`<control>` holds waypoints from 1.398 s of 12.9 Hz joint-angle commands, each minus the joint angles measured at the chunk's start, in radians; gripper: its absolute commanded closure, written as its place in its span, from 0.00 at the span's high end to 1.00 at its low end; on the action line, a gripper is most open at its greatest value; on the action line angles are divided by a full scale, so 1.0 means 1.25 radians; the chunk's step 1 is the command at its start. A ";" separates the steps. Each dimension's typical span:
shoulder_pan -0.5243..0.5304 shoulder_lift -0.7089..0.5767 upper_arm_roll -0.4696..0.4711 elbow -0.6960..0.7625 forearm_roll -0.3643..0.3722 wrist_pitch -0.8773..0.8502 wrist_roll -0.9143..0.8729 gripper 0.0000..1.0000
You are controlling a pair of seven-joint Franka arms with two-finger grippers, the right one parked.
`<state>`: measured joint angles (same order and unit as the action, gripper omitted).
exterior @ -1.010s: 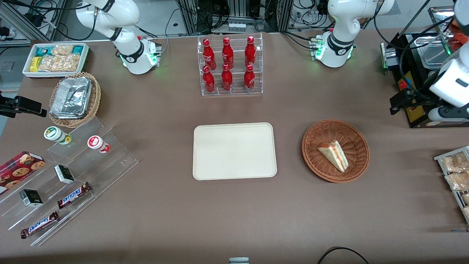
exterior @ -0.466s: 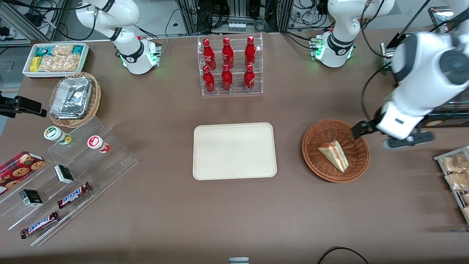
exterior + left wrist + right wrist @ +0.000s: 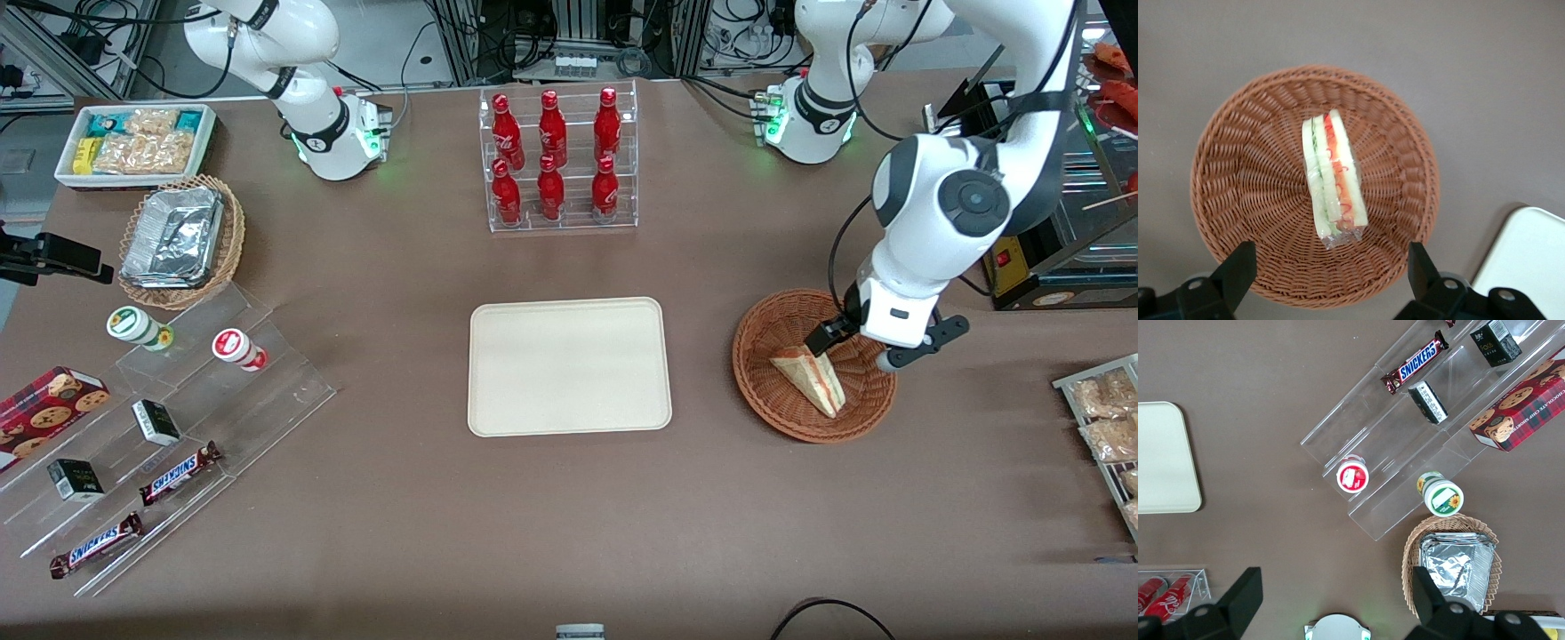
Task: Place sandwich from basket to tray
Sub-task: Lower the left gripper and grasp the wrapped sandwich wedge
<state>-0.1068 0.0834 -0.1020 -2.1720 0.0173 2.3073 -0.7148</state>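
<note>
Front view: one sandwich [image 3: 810, 376] lying in one reddish-brown basket [image 3: 765, 333], one cream tray [image 3: 569, 366] on the bench [image 3: 569, 516], tray bare, basket toward the working arm's end from it. Left gripper [image 3: 827, 345] hovers over the basket, above the sandwich's blunt end, at roughly 1 o'clock from the wedge's middle. Left wrist view: fingers [image 3: 1237, 270] spread wide apart, holding nothing; sandwich [image 3: 1333, 177] sits between the two finger lines and apart from both, no contact, its wrapped end nearest them; red and green filling stripes visible.

Other counts: six red bottles [image 3: 551, 158] in a clear rack, at 12 o'clock from the tray. Two Snickers bars [image 3: 180, 473], "SNICKERS" readable, on a clear stepped stand with two dark small boxes [image 3: 156, 421] and two round-lidded cups [image 3: 238, 348]. One red cookie box [image 3: 49, 402], cookie pictures on red plaid visible in right wrist view. One tan basket with foil containers [image 3: 174, 238], one white box of snack packets [image 3: 135, 142].
</note>
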 commanded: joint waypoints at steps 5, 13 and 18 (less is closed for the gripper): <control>-0.004 0.110 0.002 -0.012 0.012 0.104 -0.108 1.00; -0.003 0.177 0.003 0.016 0.036 0.119 -0.109 0.15; -0.004 0.133 0.001 0.078 0.040 0.008 -0.099 0.00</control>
<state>-0.1067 0.2891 -0.1012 -2.1323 0.0465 2.4212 -0.8249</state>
